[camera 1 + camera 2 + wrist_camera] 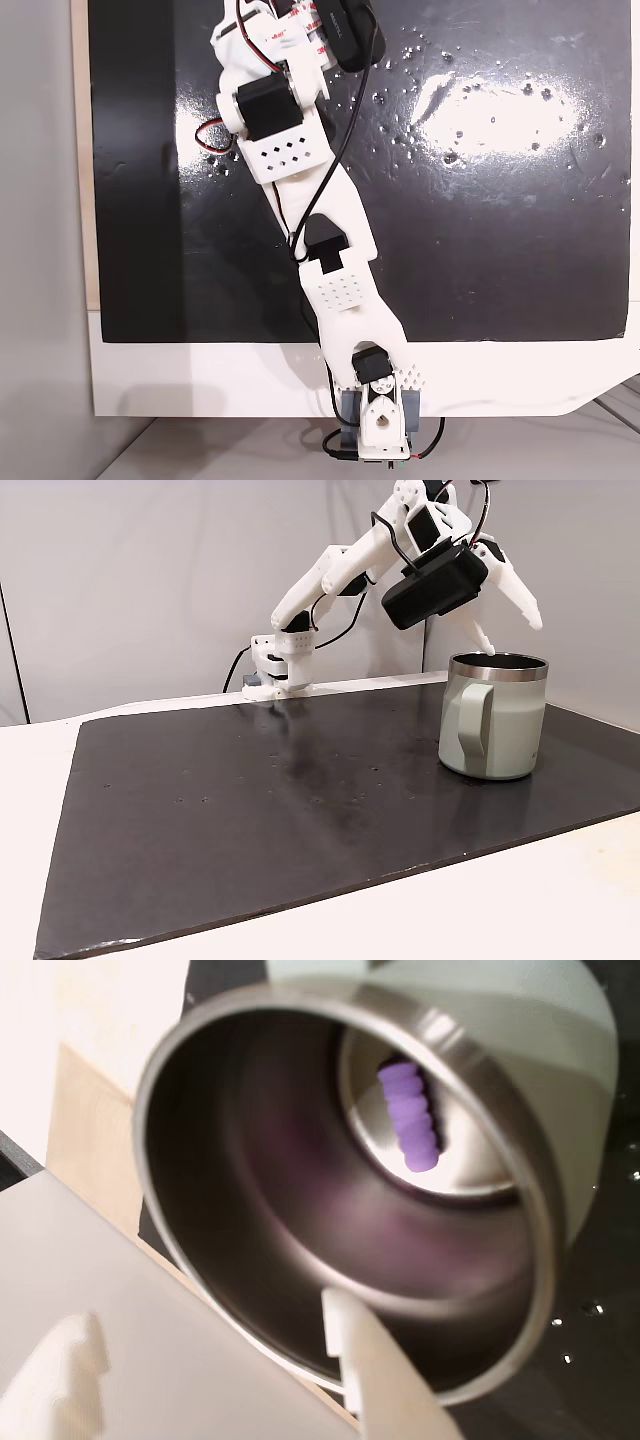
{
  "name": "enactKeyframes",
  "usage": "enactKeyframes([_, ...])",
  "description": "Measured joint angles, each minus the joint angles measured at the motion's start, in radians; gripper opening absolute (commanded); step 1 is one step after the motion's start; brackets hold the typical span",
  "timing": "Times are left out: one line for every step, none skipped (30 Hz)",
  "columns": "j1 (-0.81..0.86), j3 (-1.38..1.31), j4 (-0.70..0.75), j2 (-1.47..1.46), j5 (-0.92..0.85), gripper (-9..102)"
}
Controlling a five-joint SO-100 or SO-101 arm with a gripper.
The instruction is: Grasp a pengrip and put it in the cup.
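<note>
In the side-on fixed view, a plain grey wall filled the upper frame, with a dark vertical seam at far left. A white tabletop (30, 780) ran along the left edge and lower right corner, and a matte black rectangular mat (250, 810) covered most of it, lightly speckled with pale dust.

At centre, the white plastic arm (330, 575) rose from its base (275, 670) at the mat's far edge and reached toward the upper right. At right stood the pale grey-green mug with a steel rim and a side handle (495, 725), on the mat, handle facing the camera. The white two-finger gripper (510, 625) hung just above the mug's rim, fingers spread apart and holding nothing; one tip pointed down at the rim, the other angled out to the right.

In the top-down fixed view, a grey strip lay at far left, then a thin tan wooden edge (80, 150), then the black mat (480, 250) with a bright glare patch at upper right. The arm (330, 250) crossed from bottom centre to the top.

In the wrist view, pale tabletop showed at upper left. The mug's shiny steel interior (260, 1210) occupied the centre; the small light-purple ribbed cylinder (412, 1118) lay on the mug's floor, upper right of centre. A white fingertip (350, 1335) sat at the near rim, lower centre.
</note>
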Motion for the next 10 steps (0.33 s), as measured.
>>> enactKeyframes([0.002,0.0,0.002,0.0,0.0,21])
enactKeyframes([0.002,0.0,0.003,0.0,0.002,21])
enactKeyframes([0.0,0.0,0.006,0.0,0.003,21])
enactKeyframes([-0.002,0.0,0.006,0.0,0.005,21])
enactKeyframes([-0.003,0.0,0.006,0.0,0.005,21])
enactKeyframes([-0.005,0.0,0.006,0.0,0.005,21])
enactKeyframes([-0.005,0.0,0.006,0.0,0.005,21])
enactKeyframes([-0.005,0.0,0.006,0.0,0.005,21])
enactKeyframes([-0.003,0.0,0.006,0.0,0.005,21])
enactKeyframes([-0.002,0.0,0.006,0.0,0.005,21])
